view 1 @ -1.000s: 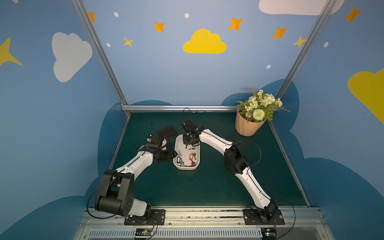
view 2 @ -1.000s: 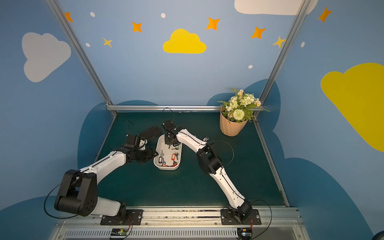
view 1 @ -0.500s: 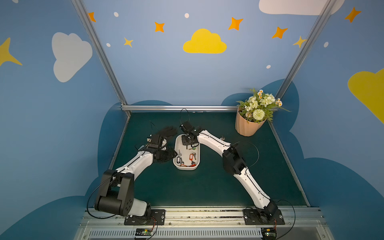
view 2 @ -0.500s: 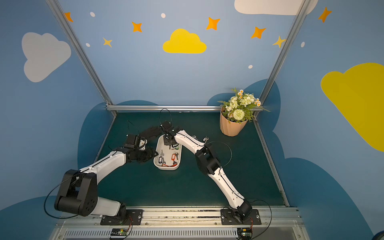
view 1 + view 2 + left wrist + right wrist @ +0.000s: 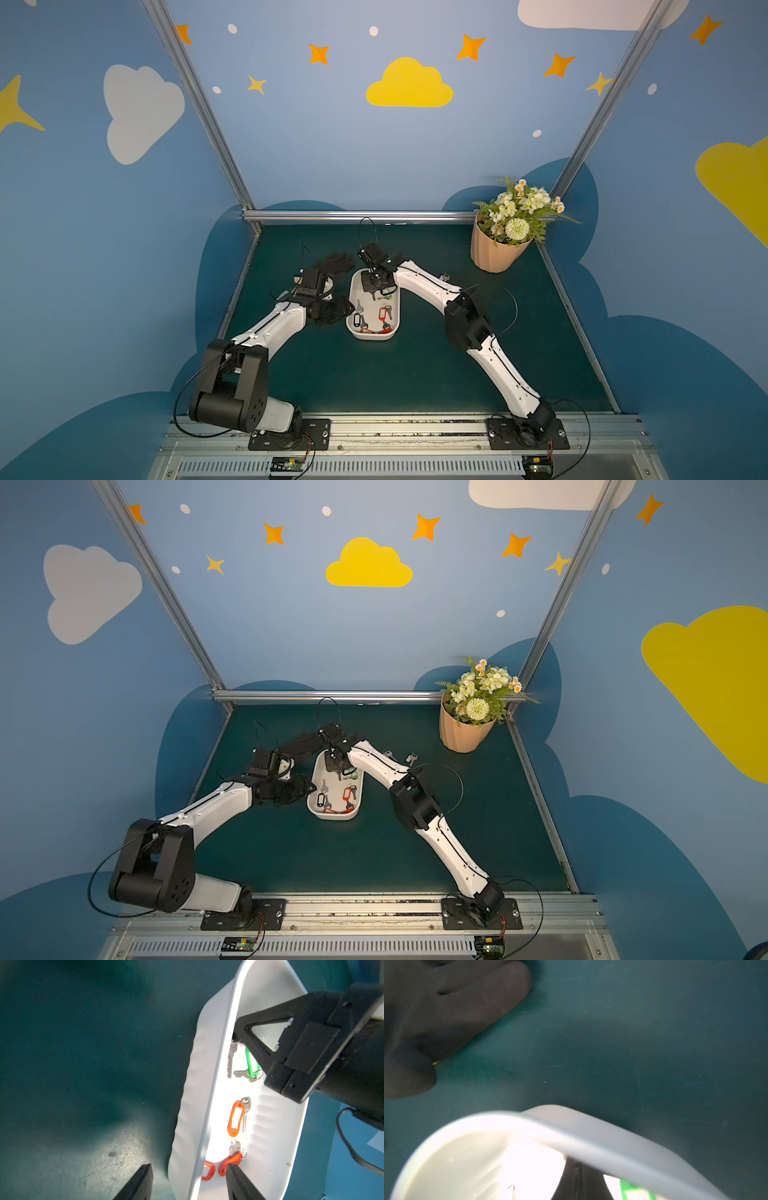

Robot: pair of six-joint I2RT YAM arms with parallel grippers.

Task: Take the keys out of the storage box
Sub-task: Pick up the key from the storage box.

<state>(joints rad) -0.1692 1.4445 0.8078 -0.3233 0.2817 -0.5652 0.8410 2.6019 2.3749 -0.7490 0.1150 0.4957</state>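
Lying in one box (image 5: 372, 336): three red-tagged keys (image 5: 382, 312), one green-tagged key (image 5: 387, 293), one black-tagged key (image 5: 356, 320); right gripper (image 5: 235, 1038) pinched closed, left gripper (image 5: 188, 1165) agape astride its wall.

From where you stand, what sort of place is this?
Likely a robot test booth: two arms bolted to a metal rail, a green mat, blue walls painted with clouds.

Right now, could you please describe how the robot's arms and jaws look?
The left arm and right arm have white links, black joints and bases, with thin black cables looping alongside. The jaws are black, tapered fingers with triangular cut-outs.
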